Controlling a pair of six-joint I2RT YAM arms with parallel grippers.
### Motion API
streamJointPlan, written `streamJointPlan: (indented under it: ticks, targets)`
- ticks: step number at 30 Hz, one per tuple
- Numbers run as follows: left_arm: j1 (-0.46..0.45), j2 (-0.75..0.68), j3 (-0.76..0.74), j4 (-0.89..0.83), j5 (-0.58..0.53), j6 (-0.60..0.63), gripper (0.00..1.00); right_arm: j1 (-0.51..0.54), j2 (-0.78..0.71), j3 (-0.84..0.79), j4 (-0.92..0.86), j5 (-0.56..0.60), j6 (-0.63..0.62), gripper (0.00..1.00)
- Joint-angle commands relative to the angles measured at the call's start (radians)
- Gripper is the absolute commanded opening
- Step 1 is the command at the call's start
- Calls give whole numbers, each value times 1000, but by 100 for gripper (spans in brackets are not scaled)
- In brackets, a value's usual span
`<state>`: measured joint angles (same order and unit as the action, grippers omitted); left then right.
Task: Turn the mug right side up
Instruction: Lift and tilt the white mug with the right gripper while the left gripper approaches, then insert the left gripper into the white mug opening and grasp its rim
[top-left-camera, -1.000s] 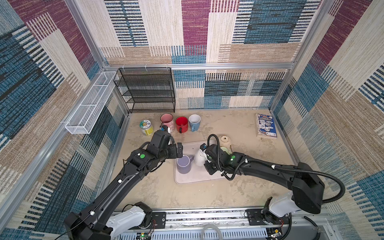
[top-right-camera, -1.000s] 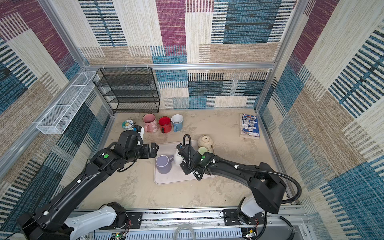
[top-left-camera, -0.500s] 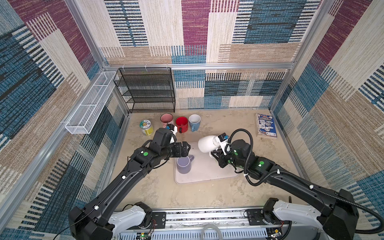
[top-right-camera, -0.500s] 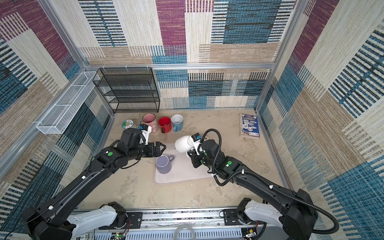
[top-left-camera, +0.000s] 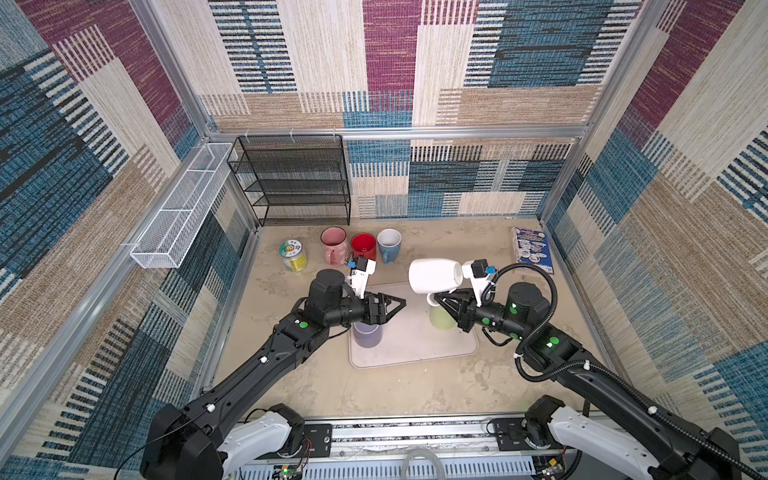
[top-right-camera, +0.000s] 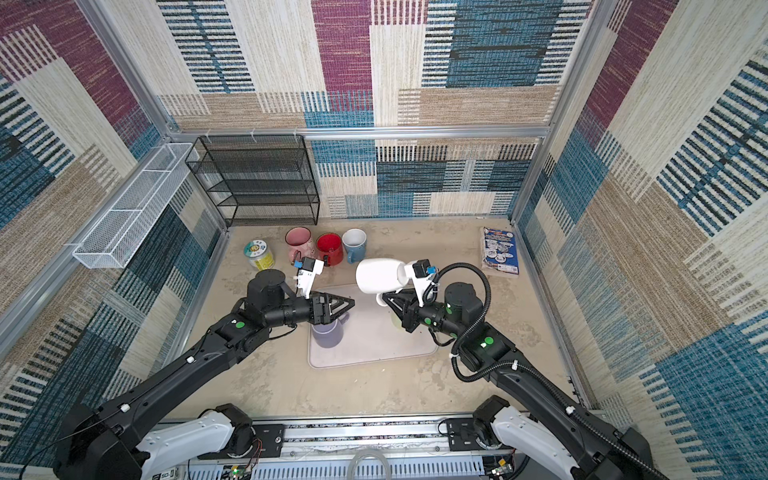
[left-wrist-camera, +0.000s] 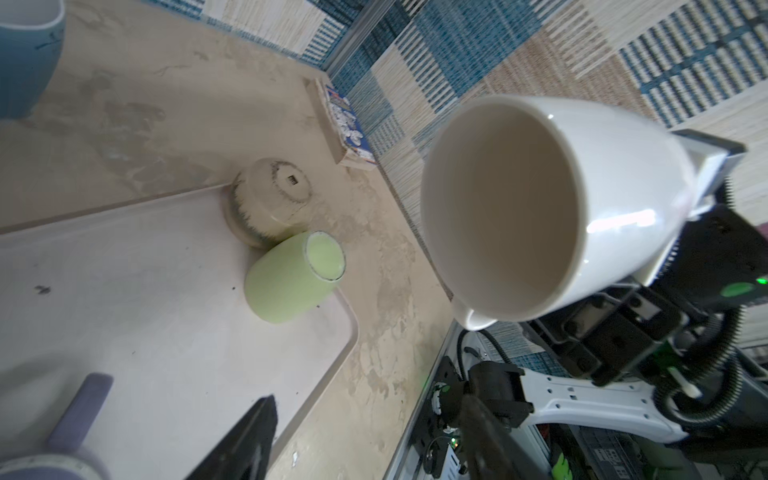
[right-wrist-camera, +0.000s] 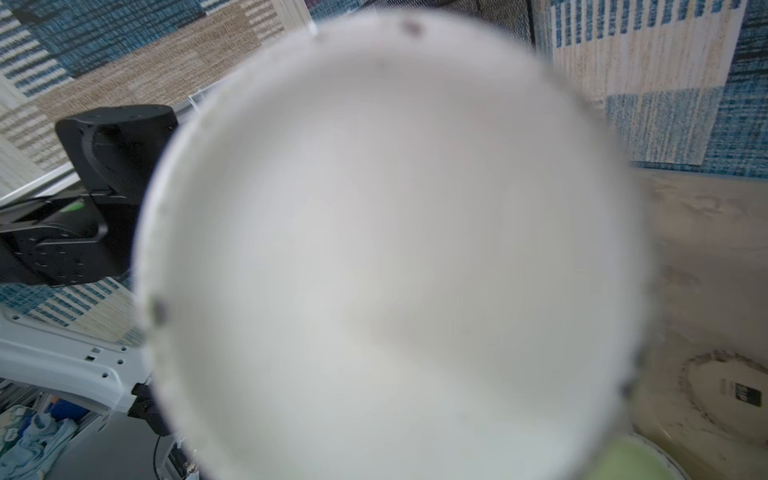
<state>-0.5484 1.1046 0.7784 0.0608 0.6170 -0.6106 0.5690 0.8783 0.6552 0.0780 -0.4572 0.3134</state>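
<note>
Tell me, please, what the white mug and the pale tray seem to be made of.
The white mug looks like glazed ceramic: thick rim, sharp bright highlights on its side. The tray is probably matte plastic: dull even surface, rounded raised lip; coated metal cannot be ruled out.

white mug (right-wrist-camera: 374, 257) blurred up close, likely its base

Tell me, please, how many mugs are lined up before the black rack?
3: pink mug beside the jar, red mug in the middle, blue mug at the other end; none looks hidden.
</note>
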Motion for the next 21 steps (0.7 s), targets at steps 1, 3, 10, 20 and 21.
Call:
streamJointPlan:
  ticks: [1, 3, 10, 20, 21]
  targets:
    - [1, 2, -23, 240, 106, -65, 68, -36, 4, -7, 189, -148, 58, 0]
    - [1, 12, -39, 321, 132, -92, 64, -63, 15, -22, 250, -216, 100, 0]
    - [1, 81, -41, 483, 157, -146, 45, -119, 64, -48, 424, -357, 209, 0]
    - [-4, 132, -42, 619, 171, -166, 47, -138, 153, -31, 523, -429, 270, 0]
    - [-5, 130, -41, 619, 170, -162, 47, -139, 162, -29, 530, -433, 274, 0]
